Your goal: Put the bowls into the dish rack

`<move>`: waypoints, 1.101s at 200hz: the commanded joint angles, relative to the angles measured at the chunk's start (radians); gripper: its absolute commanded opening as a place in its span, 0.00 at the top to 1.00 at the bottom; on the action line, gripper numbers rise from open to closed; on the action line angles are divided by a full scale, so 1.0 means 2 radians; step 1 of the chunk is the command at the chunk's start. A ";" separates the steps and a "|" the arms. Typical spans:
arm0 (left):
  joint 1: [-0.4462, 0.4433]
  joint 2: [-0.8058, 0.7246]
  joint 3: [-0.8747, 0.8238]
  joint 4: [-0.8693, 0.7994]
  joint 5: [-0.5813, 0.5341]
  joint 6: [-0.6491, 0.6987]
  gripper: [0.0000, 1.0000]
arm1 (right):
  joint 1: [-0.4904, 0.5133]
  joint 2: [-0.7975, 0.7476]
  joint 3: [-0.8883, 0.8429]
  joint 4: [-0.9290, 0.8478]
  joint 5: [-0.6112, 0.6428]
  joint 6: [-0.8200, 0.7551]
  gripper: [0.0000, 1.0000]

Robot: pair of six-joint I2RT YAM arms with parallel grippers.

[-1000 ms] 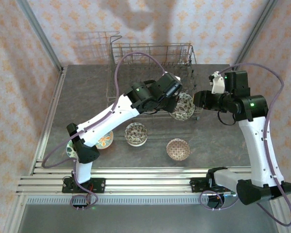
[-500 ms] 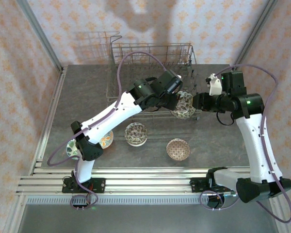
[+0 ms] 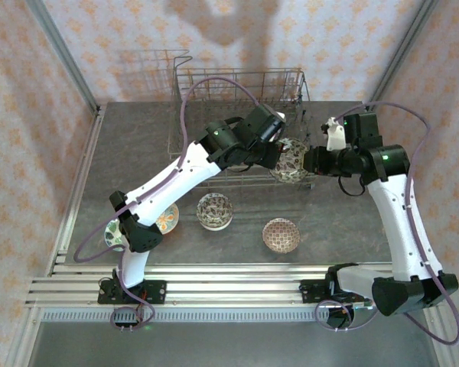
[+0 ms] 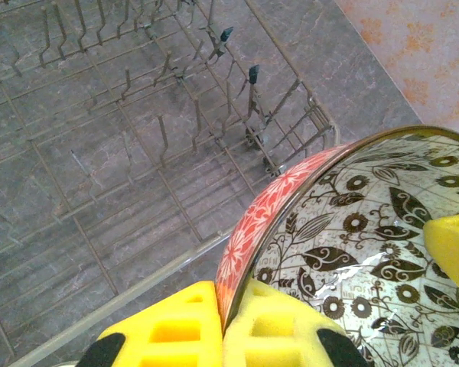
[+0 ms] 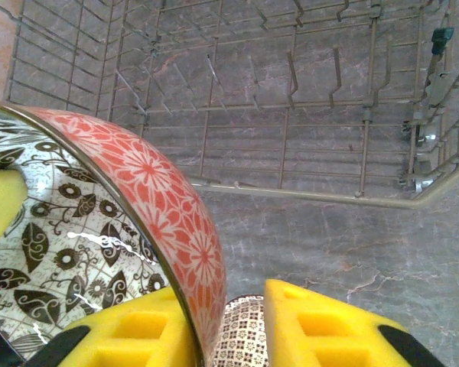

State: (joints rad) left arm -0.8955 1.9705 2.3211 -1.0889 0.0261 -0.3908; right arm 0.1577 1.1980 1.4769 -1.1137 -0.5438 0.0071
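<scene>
I see a mottled grey tabletop point(image 3: 344, 229) and floral-papered walls point(image 3: 329, 38). My left gripper point(image 4: 222, 325) clamps the glossy bowl point(image 4: 352, 229) by its rim. The right gripper point(image 5: 229, 329) seemingly straddles it, not closed.

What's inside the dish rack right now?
In the dish rack: upright tines over a wire floor, grey table showing through. The left arm and the held bowl cover its near part from above.

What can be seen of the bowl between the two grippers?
The bowl looks glossy ceramic: orange-red floral outside, white inside with dark leaves and flowers. It tilts at the near right corner of the dish rack. The left gripper pinches its rim; the right gripper straddles the rim, outer pad apart.
</scene>
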 commanded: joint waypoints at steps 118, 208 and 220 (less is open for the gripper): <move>0.007 0.007 0.028 0.009 0.004 0.003 0.88 | 0.008 0.009 0.012 0.040 0.048 0.039 1.00; 0.063 -0.028 0.019 0.016 0.006 0.013 0.37 | 0.031 0.057 0.063 0.045 0.151 0.083 1.00; 0.080 -0.058 0.002 0.019 0.005 0.017 0.34 | 0.035 0.069 0.074 0.049 0.176 0.096 1.00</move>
State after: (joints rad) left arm -0.7921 1.9774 2.3402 -1.0683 0.0456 -0.3809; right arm 0.2123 1.3067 1.5494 -1.0576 -0.3382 0.1360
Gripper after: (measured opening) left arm 0.637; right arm 0.042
